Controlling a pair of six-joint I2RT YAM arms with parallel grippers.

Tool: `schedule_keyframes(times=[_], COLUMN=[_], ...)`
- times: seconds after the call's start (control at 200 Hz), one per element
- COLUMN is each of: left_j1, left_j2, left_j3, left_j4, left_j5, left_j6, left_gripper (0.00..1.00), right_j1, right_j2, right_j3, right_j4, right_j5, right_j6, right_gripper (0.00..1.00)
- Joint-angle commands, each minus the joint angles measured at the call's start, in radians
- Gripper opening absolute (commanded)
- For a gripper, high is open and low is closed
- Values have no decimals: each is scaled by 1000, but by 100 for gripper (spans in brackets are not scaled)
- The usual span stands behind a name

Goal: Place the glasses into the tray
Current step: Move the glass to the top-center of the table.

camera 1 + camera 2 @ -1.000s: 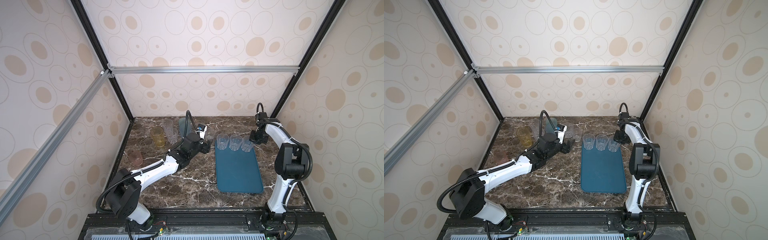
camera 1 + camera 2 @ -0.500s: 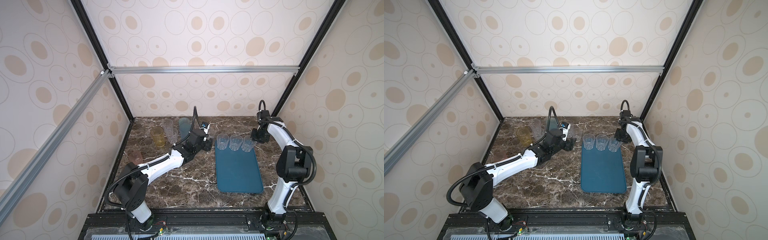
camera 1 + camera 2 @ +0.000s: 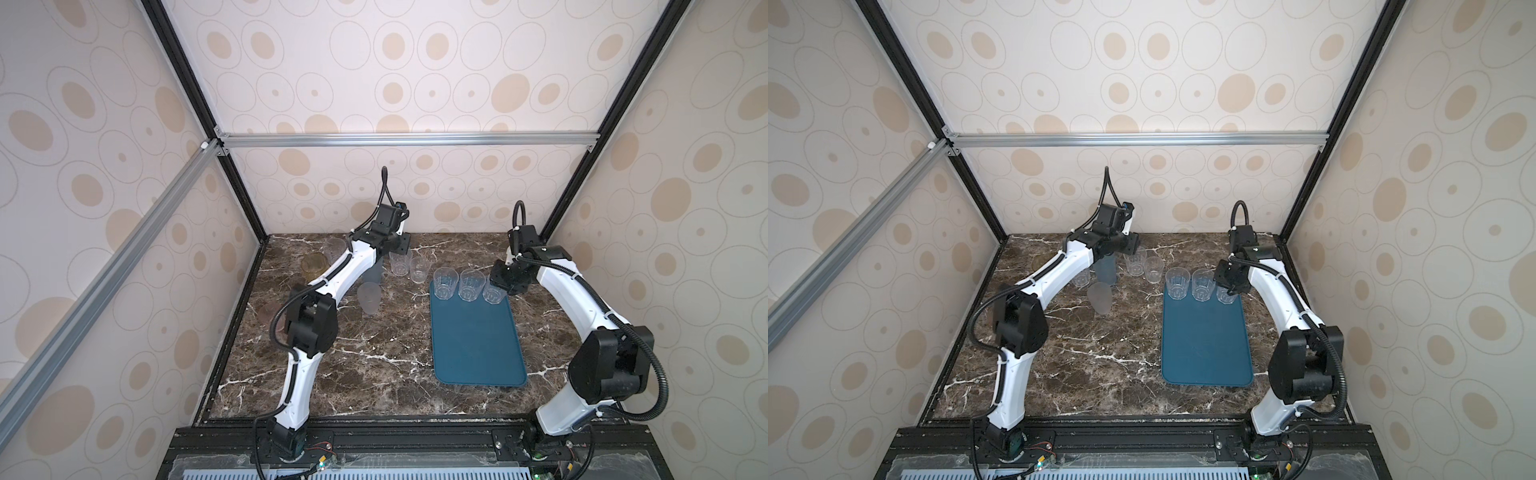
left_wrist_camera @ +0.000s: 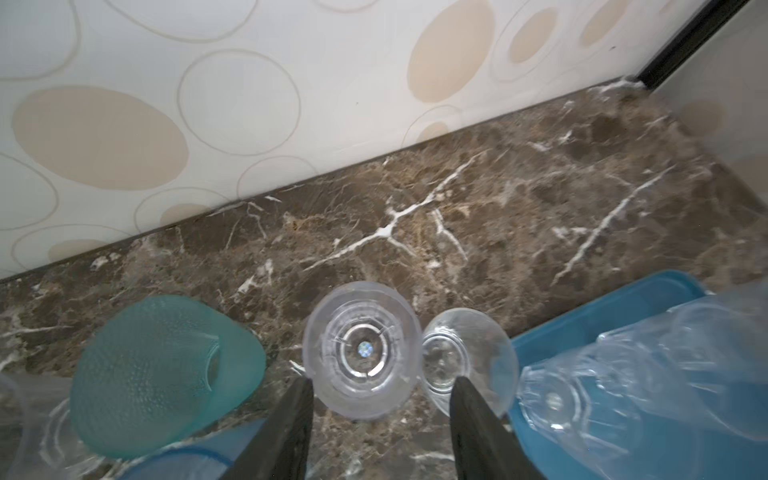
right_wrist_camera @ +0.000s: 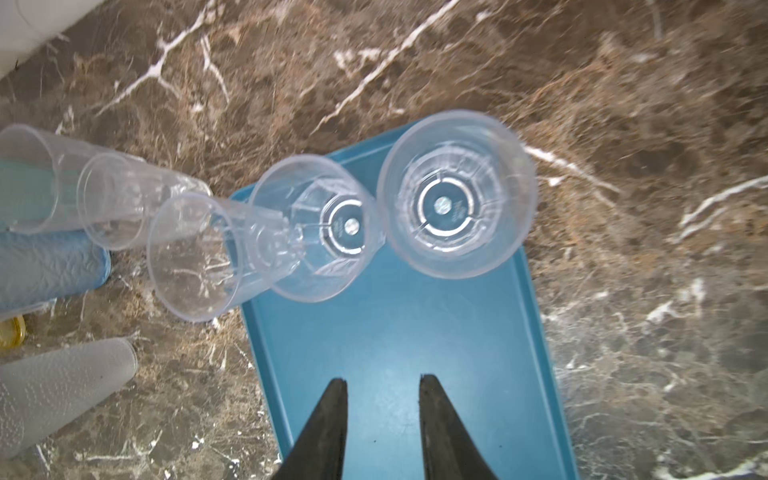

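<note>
Left hand (image 4: 381,379), half open and empty, straddles an upright clear glass (image 4: 361,349) directly beneath; tray (image 4: 557,338) lies to its right.

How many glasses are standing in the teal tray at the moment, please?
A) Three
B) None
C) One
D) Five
A: in both top views, three clear glasses stand in a row along the far edge of the tray, while the other glasses are on the marble table.
</note>
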Motion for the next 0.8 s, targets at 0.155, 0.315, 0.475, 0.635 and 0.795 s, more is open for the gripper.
schedule_keyframes(times=[0.155, 0.315, 0.475, 0.635, 0.795], left_j1=[70, 76, 76, 76, 76], left_j2=[120, 135, 156, 179, 180], left_j3=[166, 145, 145, 145, 122], left_j4=[-113, -76, -69, -82, -80], left_j5=[84, 130, 140, 155, 156], left_j6=[87, 122, 136, 127, 124], left_gripper=[42, 42, 42, 42, 39], right_j1=[63, 90, 107, 115, 126], right_j2=[-5, 22, 31, 40, 46], right_j3=[-10, 2, 6, 8, 13], right_j4=[11, 4, 4, 5, 8], right_j5=[5, 8, 21, 21, 23], right_j6=[37, 37, 39, 44, 46], right_gripper=[32, 32, 32, 32, 32])
